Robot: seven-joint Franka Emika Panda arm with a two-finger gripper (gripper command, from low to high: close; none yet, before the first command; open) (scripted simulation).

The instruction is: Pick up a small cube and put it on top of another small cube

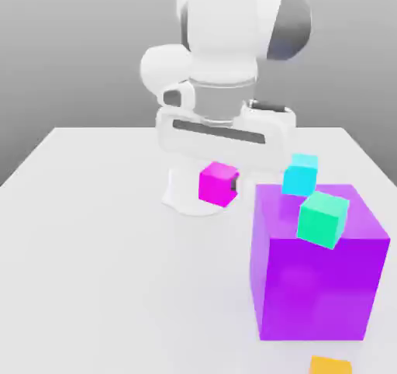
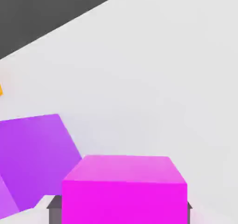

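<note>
My gripper (image 1: 220, 181) is shut on the small magenta-pink cube (image 1: 215, 185), which it holds just in front of the robot's white base, left of the purple block in the exterior view. In the hand view the same cube (image 2: 124, 190) sits very close, with a dark grey fingertip (image 2: 54, 211) at its side. A small cyan cube (image 1: 300, 174) shows at the purple block's far top edge. A small teal-green cube (image 1: 322, 219), tilted, shows against the block's top. I cannot tell whether either of them rests on the block.
The large purple block (image 1: 318, 268) stands at the exterior view's right and also appears in the hand view (image 2: 35, 155). A small orange cube (image 1: 330, 366) lies on the white table (image 1: 101, 233) near its front edge; an orange sliver (image 2: 1, 89) shows in the hand view.
</note>
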